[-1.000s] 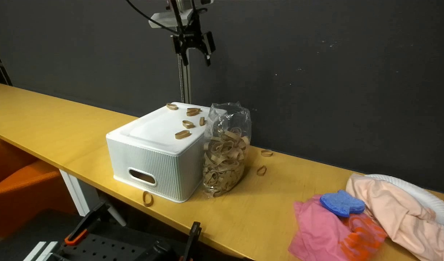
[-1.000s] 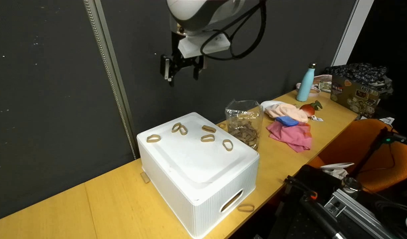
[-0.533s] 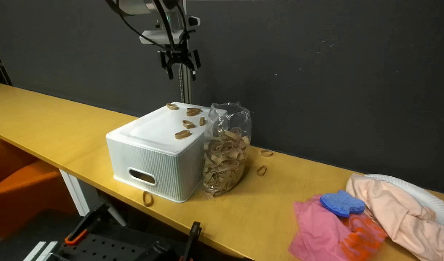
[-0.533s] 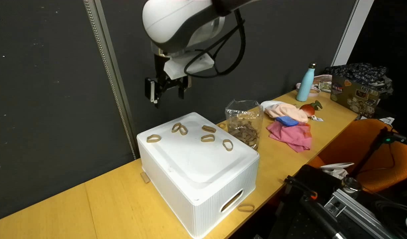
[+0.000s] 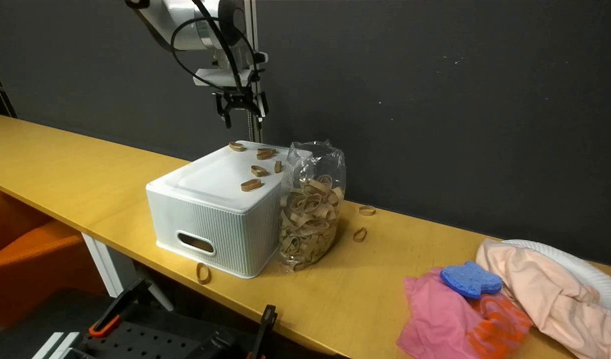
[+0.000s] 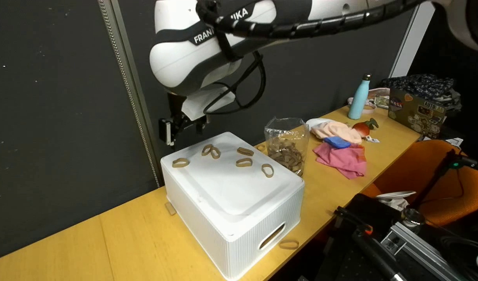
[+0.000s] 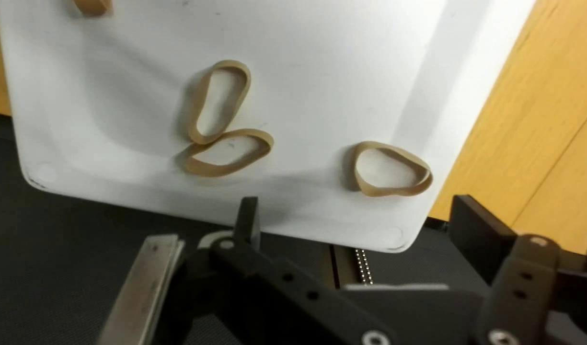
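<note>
Gripper (image 5: 244,123), fingers wide apart, hangs above the wall-side end of a white bin (image 5: 210,179) as I run the arm (image 6: 176,64) from a distance. Nearest it on the bin's top, two rubber bands (image 7: 206,140) lie touching, a third band (image 7: 389,191) off to one side; three more dot the same surface. One ribbed wall shows me a handle slot (image 5: 196,243), but what sits inside the bin I cannot tell. Just beside it stands a clear bag (image 5: 312,219), upright, its lower part packed with many more bands, its upper part bare plastic. Stray bands lie on the table (image 5: 365,294), two past the bag, one near the slot and one at the foot of a side wall. Farther along, a pink cloth (image 5: 435,316) bears a blue sponge (image 5: 470,279), and a peach cloth (image 5: 549,294) covers much of a white plate (image 5: 592,271). At the far end I make out a capped blue bottle (image 6: 359,100), contents hidden, a pink dish (image 6: 371,110), its contents unclear, and a stickered carton (image 6: 414,111) heaped with patterned fabric (image 6: 420,86).
</note>
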`<move>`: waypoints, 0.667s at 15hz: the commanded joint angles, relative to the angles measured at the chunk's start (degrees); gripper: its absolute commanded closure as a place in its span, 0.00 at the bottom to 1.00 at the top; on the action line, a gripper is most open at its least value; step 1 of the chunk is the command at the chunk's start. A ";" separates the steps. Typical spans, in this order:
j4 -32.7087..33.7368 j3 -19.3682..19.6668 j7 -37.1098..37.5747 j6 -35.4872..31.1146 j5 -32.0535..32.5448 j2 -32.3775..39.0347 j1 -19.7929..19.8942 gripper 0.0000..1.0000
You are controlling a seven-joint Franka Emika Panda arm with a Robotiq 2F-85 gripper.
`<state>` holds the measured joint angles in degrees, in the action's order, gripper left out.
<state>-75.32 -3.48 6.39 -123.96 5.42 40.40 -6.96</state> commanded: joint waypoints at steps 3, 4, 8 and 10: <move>5.91 -1.62 -3.86 1.41 -2.71 4.17 -0.35 0.00; 6.05 -1.77 -4.10 1.47 -2.91 4.41 -0.36 0.00; 5.85 -1.85 -4.43 1.26 -3.49 5.11 -0.28 0.00; 6.03 -1.85 -4.54 1.31 -3.54 5.68 -0.32 0.00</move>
<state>-71.60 -4.98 3.64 -123.93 3.85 44.48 -7.46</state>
